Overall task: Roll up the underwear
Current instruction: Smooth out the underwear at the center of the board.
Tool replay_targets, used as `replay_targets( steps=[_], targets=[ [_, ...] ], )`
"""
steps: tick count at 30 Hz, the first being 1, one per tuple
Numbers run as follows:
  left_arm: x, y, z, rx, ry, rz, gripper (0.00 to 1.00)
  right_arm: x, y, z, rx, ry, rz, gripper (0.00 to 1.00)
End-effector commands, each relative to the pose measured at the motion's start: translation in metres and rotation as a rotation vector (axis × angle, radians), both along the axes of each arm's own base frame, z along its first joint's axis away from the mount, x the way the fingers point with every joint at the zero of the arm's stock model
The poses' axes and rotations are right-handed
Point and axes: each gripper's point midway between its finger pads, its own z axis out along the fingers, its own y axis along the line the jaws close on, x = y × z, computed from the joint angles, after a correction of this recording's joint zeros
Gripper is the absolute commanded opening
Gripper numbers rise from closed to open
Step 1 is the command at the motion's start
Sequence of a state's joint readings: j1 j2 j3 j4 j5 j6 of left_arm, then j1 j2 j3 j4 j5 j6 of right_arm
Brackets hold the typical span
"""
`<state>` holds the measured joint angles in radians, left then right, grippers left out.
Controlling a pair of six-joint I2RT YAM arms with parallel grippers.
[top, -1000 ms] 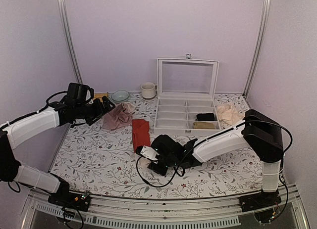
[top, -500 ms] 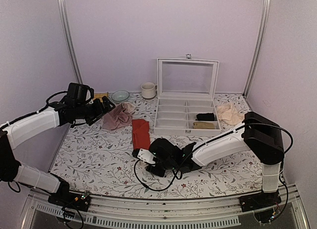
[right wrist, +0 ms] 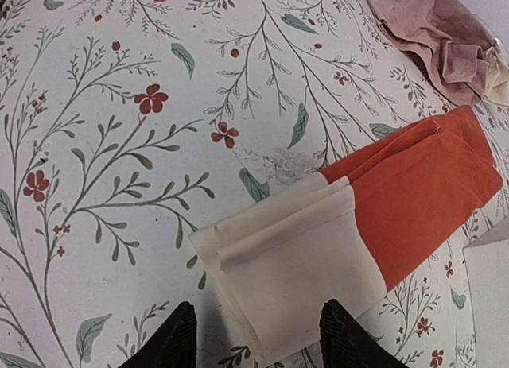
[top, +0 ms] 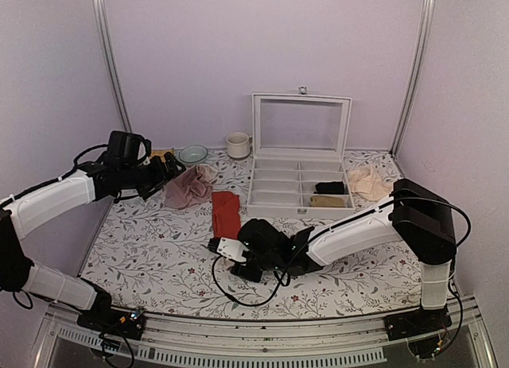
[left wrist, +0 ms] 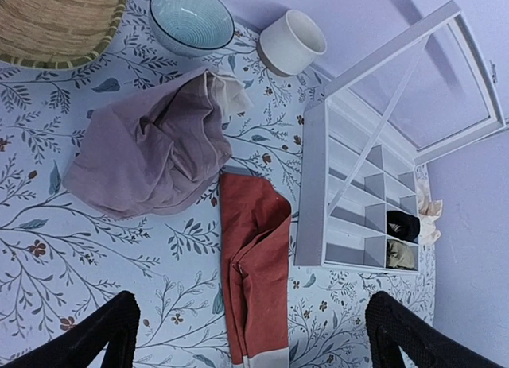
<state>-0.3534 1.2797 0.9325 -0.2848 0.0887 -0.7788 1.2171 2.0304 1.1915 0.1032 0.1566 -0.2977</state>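
Note:
The underwear (top: pixel 226 213) lies flat on the floral table as a long folded strip, red-orange with a cream waistband (right wrist: pixel 294 261) at its near end. My right gripper (top: pixel 219 246) sits low at that waistband end. In the right wrist view it (right wrist: pixel 258 340) is open, one black fingertip (right wrist: pixel 171 340) left of the cream edge and the other at its right, holding nothing. My left gripper (top: pixel 169 168) hovers high at the back left, open. The left wrist view looks down past the open left gripper (left wrist: pixel 254 344) on the underwear (left wrist: pixel 254 257).
A dusty-pink cloth (top: pixel 188 189) lies just behind the underwear. The white compartment box (top: pixel 301 185) with its lid up stands to the right, one black and one tan roll inside. A bowl (top: pixel 192 154), a mug (top: pixel 237 145) and a woven basket (left wrist: pixel 56 22) line the back; a beige cloth (top: pixel 366 181) lies far right.
My right gripper has slid a little to the left along the table at the waistband end and its jaws have spread wider. The left arm and the underwear have not moved.

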Motion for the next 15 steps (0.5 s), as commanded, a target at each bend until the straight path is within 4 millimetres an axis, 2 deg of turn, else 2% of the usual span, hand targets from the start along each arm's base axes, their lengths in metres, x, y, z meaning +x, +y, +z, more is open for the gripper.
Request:
replay_targets(
  steps=[1, 4, 6, 11, 12, 15],
  targets=[
    [-0.001, -0.006, 0.01, 0.007, -0.011, -0.02, 1.0, -0.003, 0.018, 0.026, 0.078, -0.004, 0.051, 0.53],
    [-0.001, -0.007, 0.009, 0.007, -0.005, -0.023, 1.0, 0.0, 0.018, 0.026, 0.093, 0.029, 0.033, 0.53],
    [-0.004, -0.011, 0.006, -0.006, 0.01, -0.029, 1.0, 0.002, 0.014, 0.035, 0.122, 0.057, 0.015, 0.53],
    [-0.014, -0.038, -0.014, -0.046, 0.07, -0.075, 1.0, 0.013, -0.003, 0.073, 0.25, 0.206, -0.067, 0.52],
    [-0.015, -0.045, -0.019, -0.044, 0.08, -0.084, 1.0, 0.015, -0.007, 0.086, 0.295, 0.257, -0.075, 0.51],
    [-0.016, -0.059, -0.027, -0.051, 0.108, -0.097, 1.0, 0.03, -0.021, 0.1, 0.383, 0.445, -0.154, 0.51]
  ],
)
